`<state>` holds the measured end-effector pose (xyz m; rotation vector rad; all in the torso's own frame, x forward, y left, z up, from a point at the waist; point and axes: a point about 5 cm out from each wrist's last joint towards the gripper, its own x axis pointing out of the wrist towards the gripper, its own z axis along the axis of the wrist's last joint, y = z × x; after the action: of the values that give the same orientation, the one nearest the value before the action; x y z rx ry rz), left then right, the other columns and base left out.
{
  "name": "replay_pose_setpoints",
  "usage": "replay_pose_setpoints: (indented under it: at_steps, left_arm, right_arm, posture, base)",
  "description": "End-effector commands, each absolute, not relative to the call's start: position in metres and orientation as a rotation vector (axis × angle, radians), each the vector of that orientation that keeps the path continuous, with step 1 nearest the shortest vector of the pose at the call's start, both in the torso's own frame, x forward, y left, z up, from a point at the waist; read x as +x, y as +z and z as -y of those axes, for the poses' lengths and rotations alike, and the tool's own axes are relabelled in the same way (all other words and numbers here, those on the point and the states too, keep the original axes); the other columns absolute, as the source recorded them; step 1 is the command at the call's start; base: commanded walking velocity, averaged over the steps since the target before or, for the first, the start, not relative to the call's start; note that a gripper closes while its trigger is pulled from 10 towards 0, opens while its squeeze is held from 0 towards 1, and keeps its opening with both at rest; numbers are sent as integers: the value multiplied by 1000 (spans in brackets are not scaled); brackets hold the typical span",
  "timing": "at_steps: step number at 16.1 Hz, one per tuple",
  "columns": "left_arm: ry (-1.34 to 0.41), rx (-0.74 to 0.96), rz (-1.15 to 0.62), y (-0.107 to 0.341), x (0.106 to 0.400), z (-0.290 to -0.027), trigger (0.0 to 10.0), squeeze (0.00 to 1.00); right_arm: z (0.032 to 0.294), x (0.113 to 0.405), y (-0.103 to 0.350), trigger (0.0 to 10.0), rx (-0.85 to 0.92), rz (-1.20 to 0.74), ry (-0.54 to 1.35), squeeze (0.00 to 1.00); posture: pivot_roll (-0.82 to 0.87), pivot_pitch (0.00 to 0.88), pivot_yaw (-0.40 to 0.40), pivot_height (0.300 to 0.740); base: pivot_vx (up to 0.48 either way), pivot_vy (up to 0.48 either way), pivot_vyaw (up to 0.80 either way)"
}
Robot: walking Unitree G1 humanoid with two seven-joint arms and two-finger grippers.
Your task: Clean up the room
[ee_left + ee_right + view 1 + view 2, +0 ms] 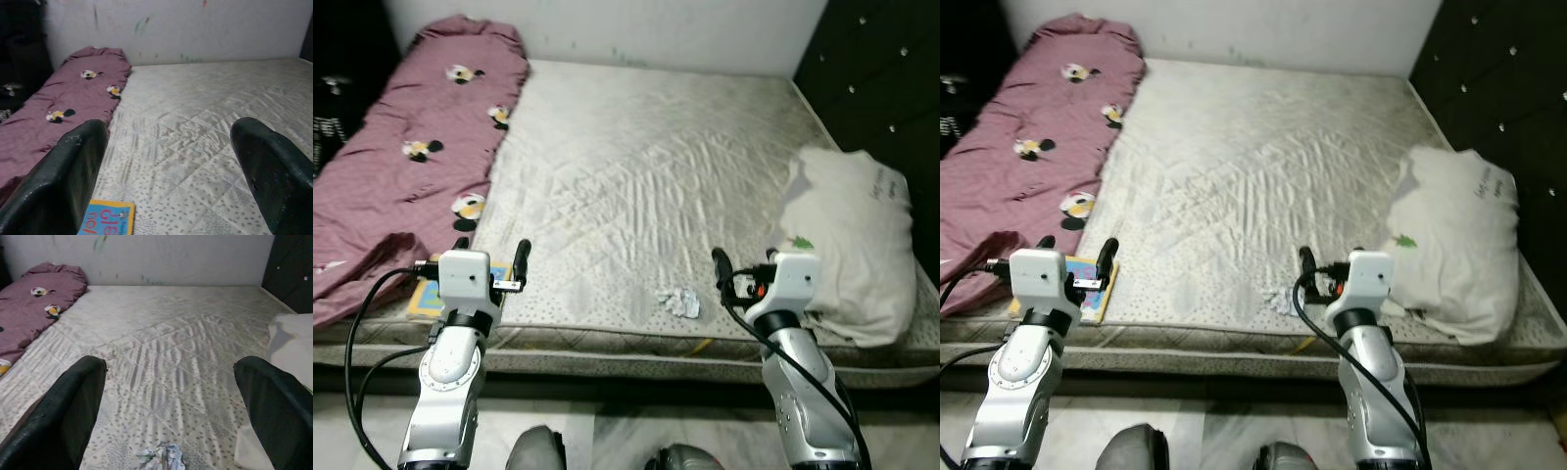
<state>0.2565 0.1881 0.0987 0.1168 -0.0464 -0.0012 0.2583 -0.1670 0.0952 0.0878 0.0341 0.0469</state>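
Handling: crumpled paper wad looks light, soft and crushable; pinch across its middle.
Paper position: on the mattress, just ahead of the right gripper, between its fingers' line.
Right gripper: spread wide, holding nothing.
Left gripper: spread wide, empty; book just below it.
Pillow: beside right gripper's outer side.

A mattress lies before me, reaching back to the wall. A blanket runs along its left side, from the far corner to the near edge. A pillow rests on the right side, near the front, beside a headboard. A crumpled paper lies on the mattress near the front edge, left of the pillow. A book lies at the near left corner, just beside the blanket. My left gripper hangs over the book, my right gripper between paper and pillow.
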Motion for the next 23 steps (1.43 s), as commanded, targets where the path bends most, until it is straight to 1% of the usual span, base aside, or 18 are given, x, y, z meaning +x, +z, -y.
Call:
replay_pose_setpoints:
  at_steps: [1,4,12,23]
  left_arm:
    - [5,112,25,96,258,-189,10000,0]
    - [15,96,29,98,262,-188,10000,0]
    - [-10,41,19,99,259,-185,10000,0]
    - [-28,15,11,98,257,-182,10000,0]
  right_arm:
    - [171,259,95,10000,84,-42,44,0]
    - [171,262,97,10000,71,-43,47,0]
    - [169,263,98,10000,71,-46,58,0]
    - [168,263,98,10000,51,-55,64,0]
  posture:
    - [-2,50,-72,644]
    - [-9,68,-77,625]
    - [-10,95,-79,625]
    - [-15,103,-79,625]
  base:
    - [0,0,0]
    - [0,0,0]
    - [0,0,0]
    - [344,0,0]
